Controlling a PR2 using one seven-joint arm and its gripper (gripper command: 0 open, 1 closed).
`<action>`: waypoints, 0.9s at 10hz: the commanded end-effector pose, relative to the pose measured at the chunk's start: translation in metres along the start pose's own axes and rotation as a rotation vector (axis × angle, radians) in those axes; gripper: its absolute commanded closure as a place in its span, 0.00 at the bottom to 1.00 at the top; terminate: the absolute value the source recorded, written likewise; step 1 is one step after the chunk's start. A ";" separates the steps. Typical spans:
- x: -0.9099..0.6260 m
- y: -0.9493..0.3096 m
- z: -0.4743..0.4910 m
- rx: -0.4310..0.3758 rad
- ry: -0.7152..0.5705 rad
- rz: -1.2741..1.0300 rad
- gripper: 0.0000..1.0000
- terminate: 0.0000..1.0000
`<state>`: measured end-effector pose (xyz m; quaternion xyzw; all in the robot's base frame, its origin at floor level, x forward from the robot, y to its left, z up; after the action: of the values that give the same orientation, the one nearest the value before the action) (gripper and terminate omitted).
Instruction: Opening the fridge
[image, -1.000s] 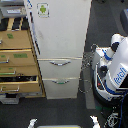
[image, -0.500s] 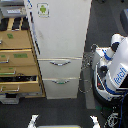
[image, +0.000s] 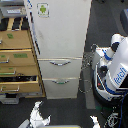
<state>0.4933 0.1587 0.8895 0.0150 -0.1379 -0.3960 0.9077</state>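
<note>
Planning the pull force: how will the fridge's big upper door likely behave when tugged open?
The upper door looks tall and rigid, so it probably swings as one stiff panel. It sits flush and shut, so it may resist at first. The fridge looks bulky and unlikely to tip.

Fridge (image: 59, 40) top cut off by upper edge. Hand (image: 39, 116) visible; fingers spread open.

Single exterior view, facing the fridge (image: 59, 45) front.
Camera looks slightly downward from mid-distance; white gripper fingers (image: 37, 114) intrude at bottom edge.
</note>
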 end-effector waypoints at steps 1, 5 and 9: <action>0.078 0.061 0.023 0.090 -0.008 0.003 0.00 0.00; 0.121 0.126 0.049 0.069 0.020 0.200 0.00 0.00; 0.131 0.215 0.061 0.123 0.153 0.582 0.00 0.00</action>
<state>0.6202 0.1506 0.9671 0.0471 -0.1638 -0.3614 0.9167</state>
